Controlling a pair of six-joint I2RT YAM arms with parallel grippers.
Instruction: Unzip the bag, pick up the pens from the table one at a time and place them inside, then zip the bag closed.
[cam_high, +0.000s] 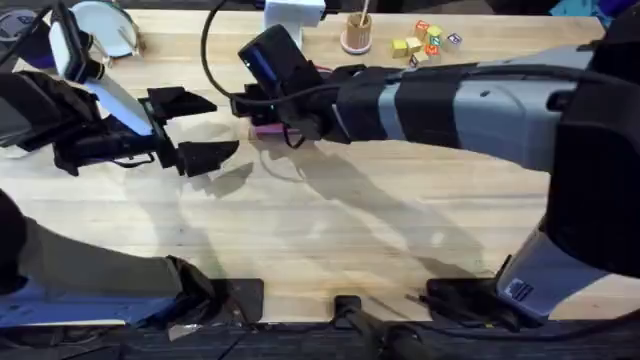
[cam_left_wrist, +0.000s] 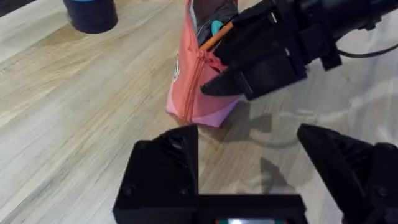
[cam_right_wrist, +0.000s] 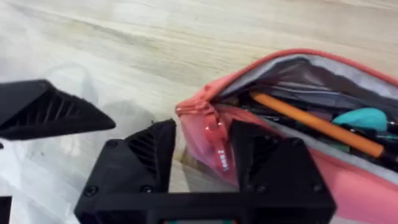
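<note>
The bag lies on the pale plank worktop at about twelve o'clock in the overhead view, mostly hidden there beneath the right arm, which reaches across the middle. Its mouth gapes open, and the orange pen rests inside along the pouch's long axis beside a teal item. The right claw sits at the bag's closed end with the zipper pull between its two black fingers; the jaws look set about the pull, though whether they pinch it I cannot tell for sure. The coming move likely turns on this: the zipper track runs away from the right claw along the pouch's length, so the pull would need drawing that way. The left claw hovers released at about nine o'clock, near the bag's end but apart. A dark blue bottle stands on the worktop beyond.
</note>
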